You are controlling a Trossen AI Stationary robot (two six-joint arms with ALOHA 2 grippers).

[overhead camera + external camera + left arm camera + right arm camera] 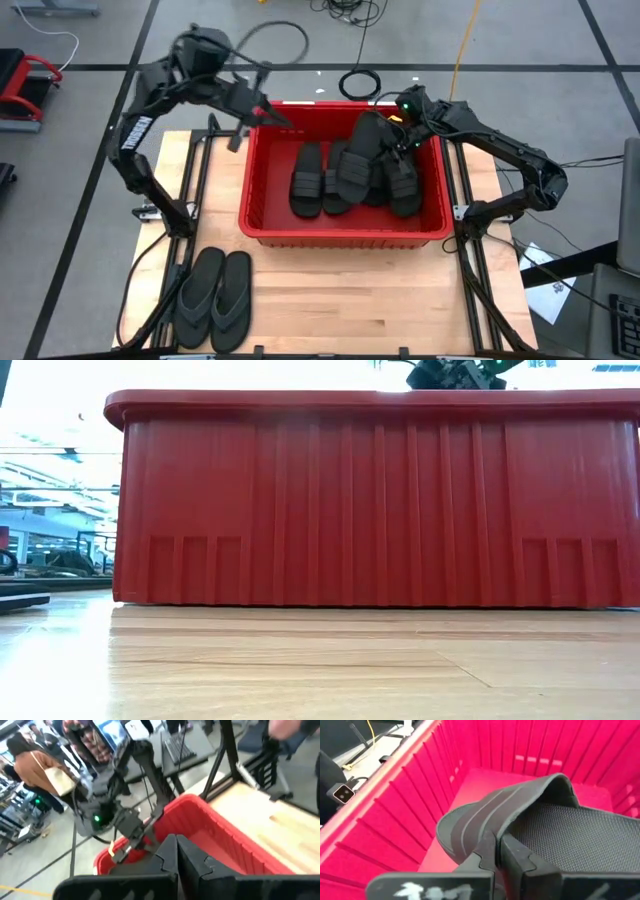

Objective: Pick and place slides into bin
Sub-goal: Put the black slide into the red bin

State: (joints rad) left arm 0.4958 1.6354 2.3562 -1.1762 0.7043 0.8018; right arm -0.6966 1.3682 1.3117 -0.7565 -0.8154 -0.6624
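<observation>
- the wooden table carries everything, with both dark arms reaching in from its left and right sides.
- the bin, a red slotted basket, sits on the middle of the table toward its far edge; in the low view its ribbed near wall fills most of the picture.
- the slides in the bin lie as a loose heap of black ribbed-strap sandals, some side by side on the floor, others piled toward the bin's right half.
- two greyer thong flip-flops lie side by side on the table, just outside the bin's near-left corner, not touching it.
- the right gripper hangs over the bin's far-right corner; its fingers are pinched together on the edge of one ribbed-strap slide, which hangs tilted above the bin floor.
- the left gripper hovers over the bin's far-left corner, above the rim; its fingers are pressed together with nothing between them.
</observation>
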